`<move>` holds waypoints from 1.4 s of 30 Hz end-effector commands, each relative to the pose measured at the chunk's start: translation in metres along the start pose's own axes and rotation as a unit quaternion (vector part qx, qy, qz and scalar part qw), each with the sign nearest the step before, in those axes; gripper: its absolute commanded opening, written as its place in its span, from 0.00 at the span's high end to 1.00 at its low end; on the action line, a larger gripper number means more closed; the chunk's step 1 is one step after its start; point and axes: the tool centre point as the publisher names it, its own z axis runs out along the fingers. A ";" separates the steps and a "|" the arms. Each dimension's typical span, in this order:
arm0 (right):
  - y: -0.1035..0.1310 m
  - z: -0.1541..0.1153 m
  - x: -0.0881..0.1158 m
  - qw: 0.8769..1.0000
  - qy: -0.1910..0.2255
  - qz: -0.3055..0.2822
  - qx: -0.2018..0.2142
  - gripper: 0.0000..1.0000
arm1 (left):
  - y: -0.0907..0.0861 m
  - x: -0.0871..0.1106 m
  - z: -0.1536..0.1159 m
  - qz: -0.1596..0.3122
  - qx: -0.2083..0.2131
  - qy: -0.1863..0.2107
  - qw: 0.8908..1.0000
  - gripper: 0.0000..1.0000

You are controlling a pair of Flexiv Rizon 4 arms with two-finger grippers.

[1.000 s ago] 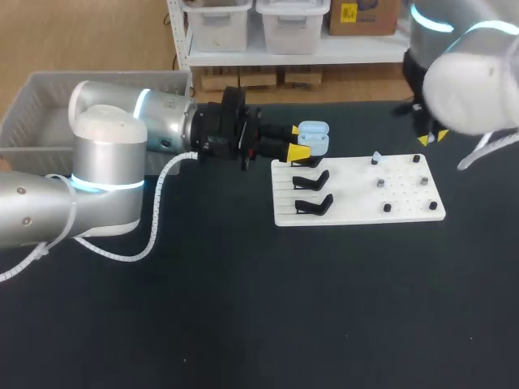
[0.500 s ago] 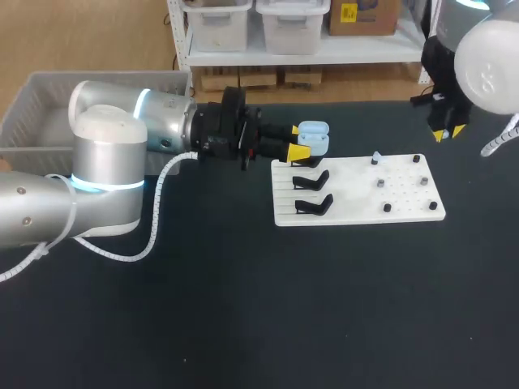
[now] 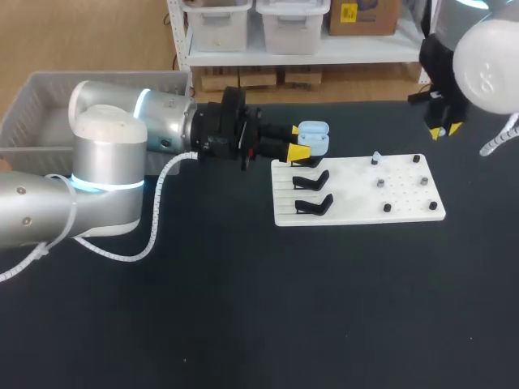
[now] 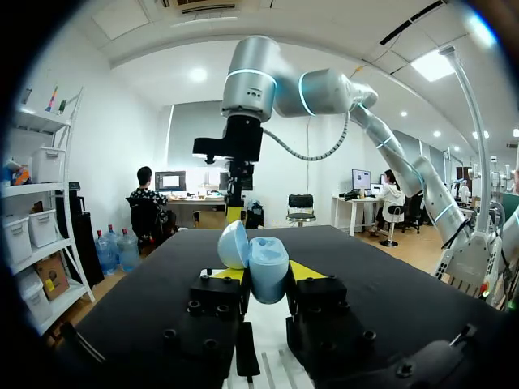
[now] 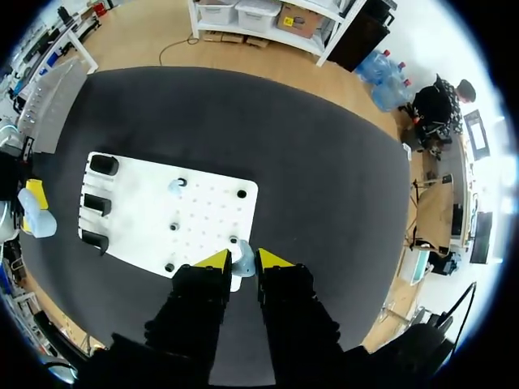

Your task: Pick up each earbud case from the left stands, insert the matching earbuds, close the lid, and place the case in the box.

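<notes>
Right now: left end effector (image 3: 297, 141) clenched on the pale blue earbud case (image 3: 314, 138), lid open, at the far-left corner of the white board (image 3: 349, 207) on the desk (image 3: 243, 308). Black stands (image 3: 311, 180) sit just beside it on the board.

Right end effector (image 3: 443, 130) hangs above the desk by the board's far-right corner. Its own wrist view shows the small pale earbud (image 5: 242, 262) pinched between its tips. A second earbud (image 5: 176, 186) rests on the board among black pegs (image 5: 241, 194).

Left wrist view shows the case upright between the fingers.
</notes>
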 end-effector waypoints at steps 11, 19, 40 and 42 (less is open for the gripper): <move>0.084 -0.075 0.019 0.998 0.016 0.024 0.055 1.00 | -0.002 0.001 0.000 0.002 -0.003 -0.001 1.000 1.00; 0.128 -0.087 0.022 0.999 0.027 0.024 0.008 1.00 | -0.002 0.001 0.000 0.002 -0.003 -0.001 1.000 1.00; 0.150 -0.089 0.021 0.999 0.021 0.023 -0.019 1.00 | -0.002 0.001 0.000 0.002 -0.003 -0.001 1.000 1.00; 0.158 -0.089 0.018 0.999 0.018 0.034 -0.016 1.00 | -0.002 0.001 0.000 0.002 -0.003 -0.001 1.000 1.00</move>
